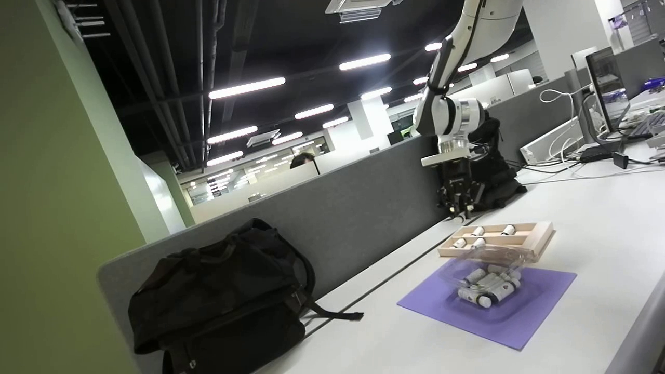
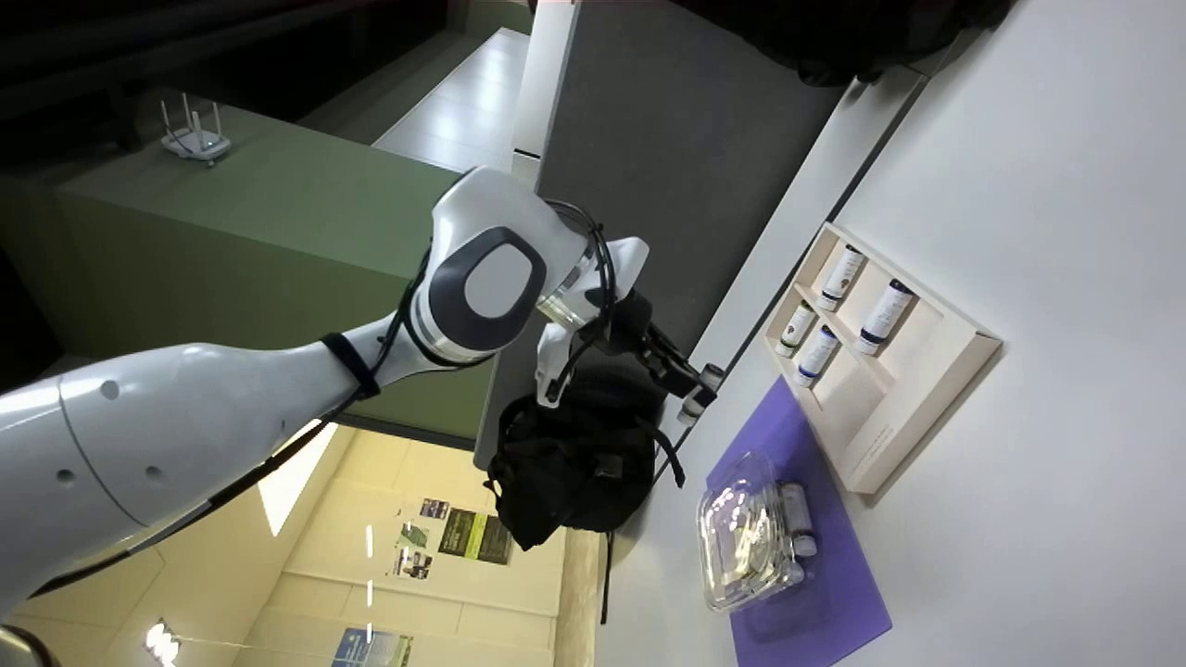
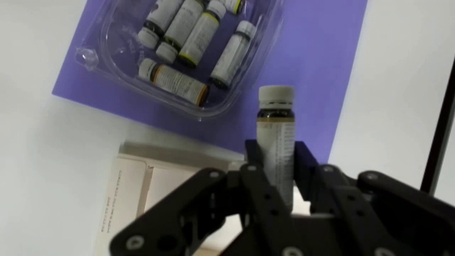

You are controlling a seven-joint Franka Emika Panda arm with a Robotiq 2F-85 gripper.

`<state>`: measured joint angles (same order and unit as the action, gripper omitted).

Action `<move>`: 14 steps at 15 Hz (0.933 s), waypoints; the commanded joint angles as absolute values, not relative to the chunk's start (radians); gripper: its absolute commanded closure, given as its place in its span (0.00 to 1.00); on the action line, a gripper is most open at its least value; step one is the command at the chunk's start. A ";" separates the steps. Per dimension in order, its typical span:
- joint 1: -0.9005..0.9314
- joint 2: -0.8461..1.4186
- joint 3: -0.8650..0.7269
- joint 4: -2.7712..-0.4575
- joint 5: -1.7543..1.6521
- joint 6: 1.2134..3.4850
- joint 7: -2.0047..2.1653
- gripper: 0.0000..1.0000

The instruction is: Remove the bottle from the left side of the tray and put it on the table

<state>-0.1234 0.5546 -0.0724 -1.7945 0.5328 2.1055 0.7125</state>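
A: There's the bottle (image 3: pixel 276 140), squeezed from both sides by the tool (image 3: pixel 276 152), capped end poking out past it!

B: Out of the tray (image 2: pixel 927 398) and held in the air, height hard to judge, so what could spoil it?

A: Release too high, and that round body might drop and roll across the table (image 2: pixel 1047 445)

B: Swing low, and it might clip the tray's rim or the plastic box (image 3: pixel 201 113) on the purple mat (image 3: pixel 312 57)

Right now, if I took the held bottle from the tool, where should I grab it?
I'd probably take the bottle by its white cap, coming in from that end: in the wrist view, cap and neck jut free past the tool, which clamps the labelled body from both sides.
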 commanded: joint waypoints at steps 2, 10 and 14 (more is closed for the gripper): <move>-0.089 0.535 -0.060 -1.826 0.469 1.908 0.697 0.89; -0.075 0.521 -0.115 -1.914 0.360 1.837 0.599 0.89; -0.057 0.525 -0.116 -1.943 0.348 1.874 0.552 0.89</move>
